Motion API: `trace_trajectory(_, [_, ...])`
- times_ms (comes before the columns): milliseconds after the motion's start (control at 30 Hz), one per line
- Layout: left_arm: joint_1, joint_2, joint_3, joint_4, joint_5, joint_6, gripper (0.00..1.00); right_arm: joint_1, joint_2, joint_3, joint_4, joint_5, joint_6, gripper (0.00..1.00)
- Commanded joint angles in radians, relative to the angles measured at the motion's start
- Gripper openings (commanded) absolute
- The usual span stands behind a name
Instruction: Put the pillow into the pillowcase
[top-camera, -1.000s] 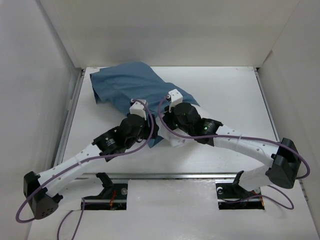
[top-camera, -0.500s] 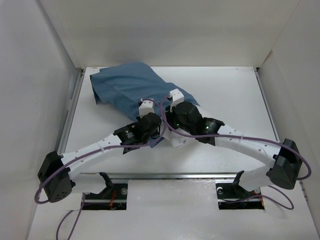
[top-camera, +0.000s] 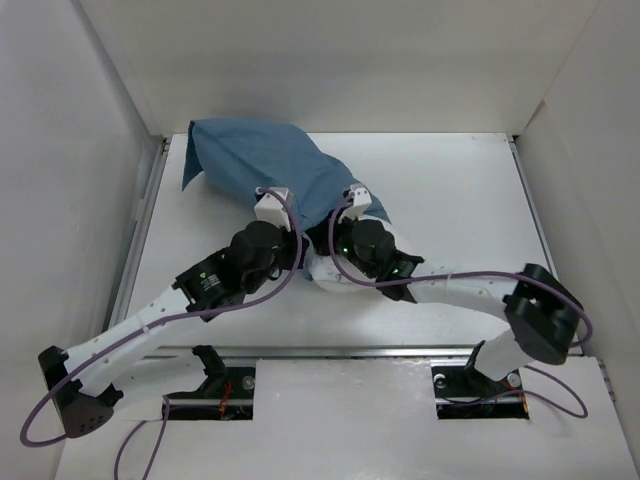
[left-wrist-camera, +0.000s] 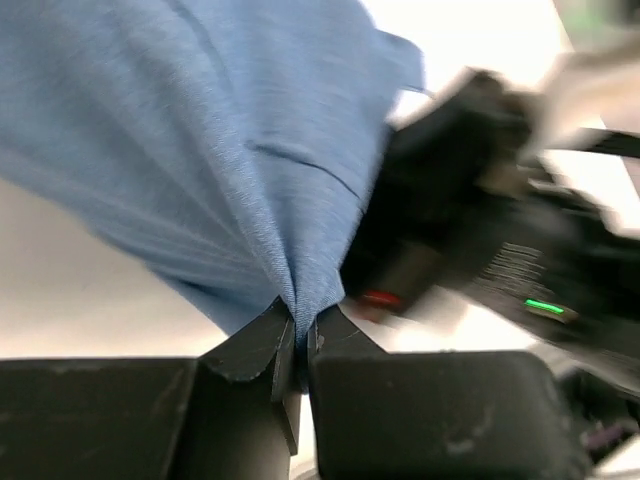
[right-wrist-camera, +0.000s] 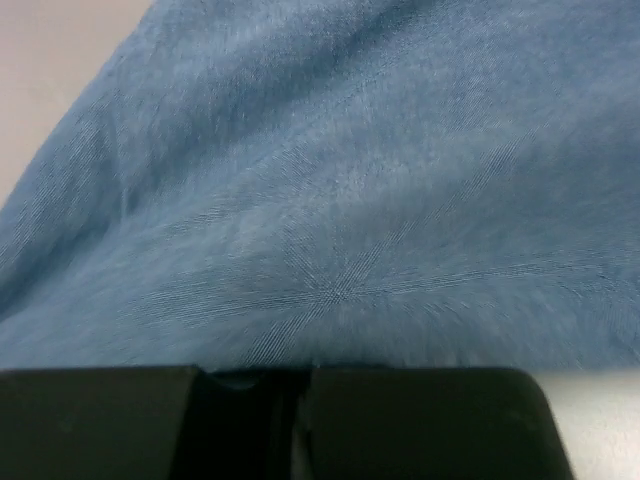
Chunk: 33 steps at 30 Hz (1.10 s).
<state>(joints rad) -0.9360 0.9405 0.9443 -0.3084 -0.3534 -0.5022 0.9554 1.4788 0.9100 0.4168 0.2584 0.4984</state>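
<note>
The blue pillowcase (top-camera: 262, 160) lies bulging at the back left of the table. Its near end is bunched between my two wrists. A white patch of the pillow (top-camera: 322, 272) shows there under the arms; the rest of the pillow is hidden. My left gripper (top-camera: 292, 232) is shut on a pinched fold of the pillowcase (left-wrist-camera: 200, 150), and cloth rises from between its fingertips (left-wrist-camera: 262, 345). My right gripper (top-camera: 345, 212) is shut too, its tips pressed into the pillowcase (right-wrist-camera: 330, 200), which fills that view.
White walls (top-camera: 100, 150) enclose the table on the left, back and right. A metal rail (top-camera: 340, 352) runs along the near edge by the arm bases. Purple cables (top-camera: 300, 275) loop over both arms. The right arm's black wrist (left-wrist-camera: 470, 200) sits close beside my left gripper.
My left gripper has gone from open to shut on the pillowcase. The cloth has been drawn up and bunched toward the back left. The right arm's elbow has shifted left.
</note>
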Motion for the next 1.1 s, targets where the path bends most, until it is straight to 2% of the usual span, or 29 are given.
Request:
trace_trajectory(0, [-0.020, -0.017, 0.097, 0.170, 0.354, 0.051, 0.00, 0.000, 0.138, -0.034, 0.572, -0.022, 0.153, 0.00])
trace_trajectory(100, [-0.020, 0.007, 0.106, 0.170, 0.514, 0.042, 0.00, 0.009, 0.218, -0.054, 0.822, 0.120, 0.215, 0.00])
trace_trajectory(133, [-0.020, 0.007, 0.106, 0.170, 0.542, 0.024, 0.00, 0.025, 0.227, -0.054, 0.839, 0.234, 0.224, 0.00])
trace_trajectory(267, [-0.020, -0.026, 0.065, 0.160, 0.643, -0.039, 0.00, 0.034, 0.247, 0.051, 0.830, 0.486, 0.244, 0.00])
trace_trajectory(367, [-0.020, -0.069, 0.044, 0.146, 0.715, -0.076, 0.00, 0.034, 0.268, 0.104, 0.850, 0.609, 0.244, 0.00])
trace_trajectory(433, [-0.020, -0.081, 0.034, 0.146, 0.755, -0.103, 0.00, 0.034, 0.282, 0.147, 0.823, 0.646, 0.224, 0.00])
trace_trajectory(567, [-0.020, -0.081, -0.001, 0.259, 0.948, -0.163, 0.00, 0.034, 0.324, 0.253, 0.746, 0.757, 0.213, 0.00])
trace_trajectory(633, [-0.020, -0.081, -0.001, 0.270, 0.964, -0.164, 0.00, 0.034, 0.344, 0.286, 0.746, 0.827, 0.204, 0.00])
trace_trajectory(833, [-0.020, -0.135, 0.022, 0.239, 0.989, -0.197, 0.00, -0.015, 0.422, 0.345, 0.784, 0.861, 0.118, 0.00])
trace_trajectory(900, [-0.020, -0.149, 0.043, 0.156, 0.903, -0.170, 0.00, -0.015, 0.433, 0.346, 0.784, 0.848, 0.118, 0.09])
trace_trajectory(967, [-0.020, -0.149, 0.057, 0.109, 0.855, -0.158, 0.00, -0.024, 0.404, 0.267, 0.810, 0.727, 0.109, 0.27])
trace_trajectory(1000, [-0.020, -0.149, 0.057, 0.118, 0.855, -0.148, 0.00, -0.024, 0.373, 0.235, 0.820, 0.670, 0.109, 0.49])
trace_trajectory(1033, [-0.020, -0.149, 0.057, 0.118, 0.846, -0.148, 0.00, -0.024, 0.359, 0.201, 0.829, 0.613, 0.109, 0.61])
trace_trajectory(1067, [-0.020, -0.149, 0.057, 0.118, 0.823, -0.148, 0.00, -0.024, 0.345, 0.166, 0.829, 0.473, 0.109, 0.73])
